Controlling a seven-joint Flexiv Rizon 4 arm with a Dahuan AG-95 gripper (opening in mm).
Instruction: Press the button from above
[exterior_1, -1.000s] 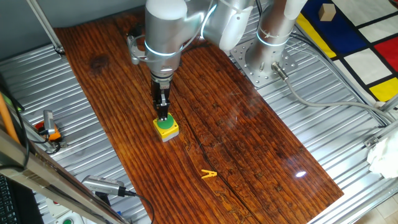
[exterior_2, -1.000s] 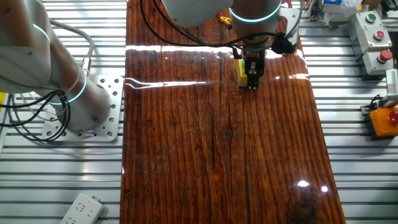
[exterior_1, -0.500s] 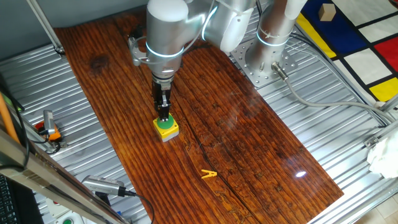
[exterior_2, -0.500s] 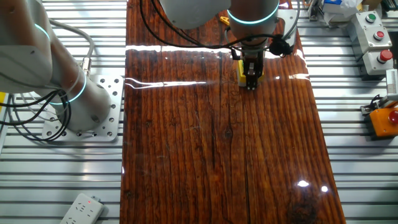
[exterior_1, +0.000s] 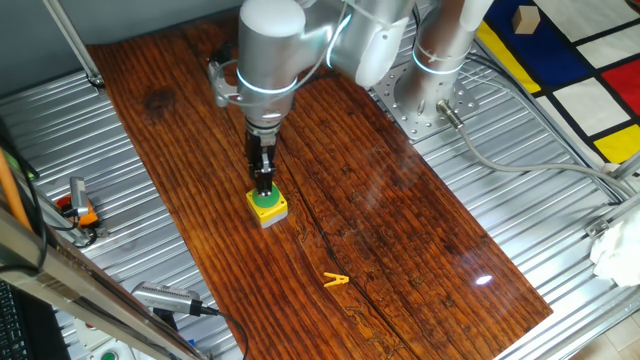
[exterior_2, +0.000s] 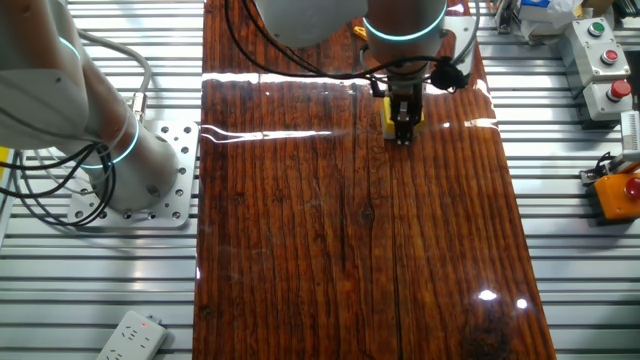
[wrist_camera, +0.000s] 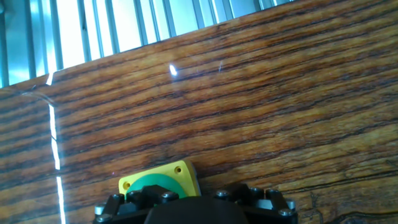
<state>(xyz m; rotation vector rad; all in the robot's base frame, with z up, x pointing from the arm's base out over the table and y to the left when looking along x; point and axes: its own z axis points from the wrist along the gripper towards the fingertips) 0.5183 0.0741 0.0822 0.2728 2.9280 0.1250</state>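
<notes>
The button (exterior_1: 266, 201) is a green dome in a yellow square box on the wooden board. My gripper (exterior_1: 263, 187) hangs straight down over it, its tip on or just above the green dome. In the other fixed view the gripper (exterior_2: 403, 138) covers most of the yellow box (exterior_2: 387, 115). In the hand view the box and part of the green dome (wrist_camera: 149, 183) show at the bottom edge, half hidden by the black gripper body (wrist_camera: 193, 205). No view shows the fingertips apart or touching.
A thin yellow clothespin (exterior_1: 336, 280) lies on the wooden board (exterior_1: 400, 230) toward its near end. The arm's base plate (exterior_1: 425, 105) stands at the board's far right. Red-button boxes (exterior_2: 600, 60) sit beside the board on the metal table.
The arm's upper body has shifted very slightly; the gripper tip stays at the button's top.
</notes>
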